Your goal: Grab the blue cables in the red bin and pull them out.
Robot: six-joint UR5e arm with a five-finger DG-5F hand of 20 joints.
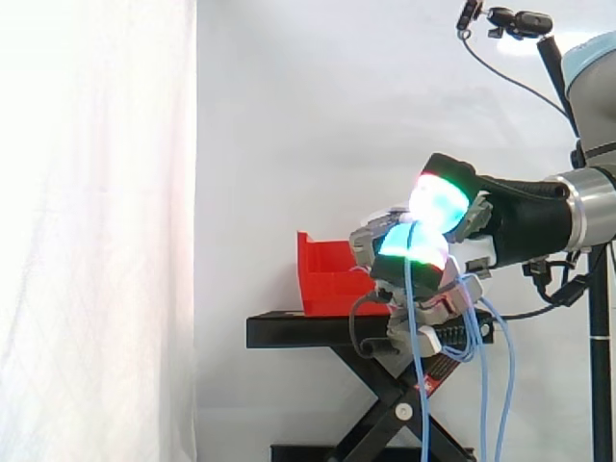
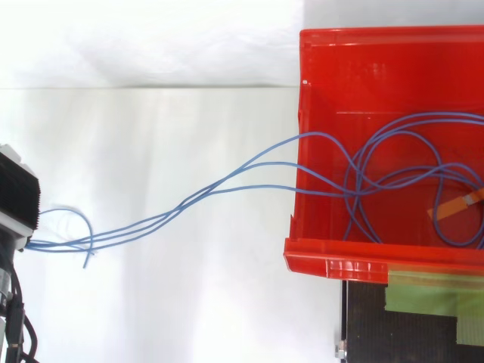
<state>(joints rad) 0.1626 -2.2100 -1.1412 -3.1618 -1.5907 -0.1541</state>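
Observation:
Several thin blue cables run from loops inside the red bin, over its left wall and across the white surface to the hand at the left edge. In the side view the hand is held to the right of the red bin, a little above its rim. Its glowing green and red fingertips are curled round the blue cables. The cables' loose ends hang down from the hand past the stand.
The bin sits on a black scissor stand in front of the pale wall. An orange tag lies among the loops in the bin. Green tape marks the stand's top. A small camera is mounted above the arm.

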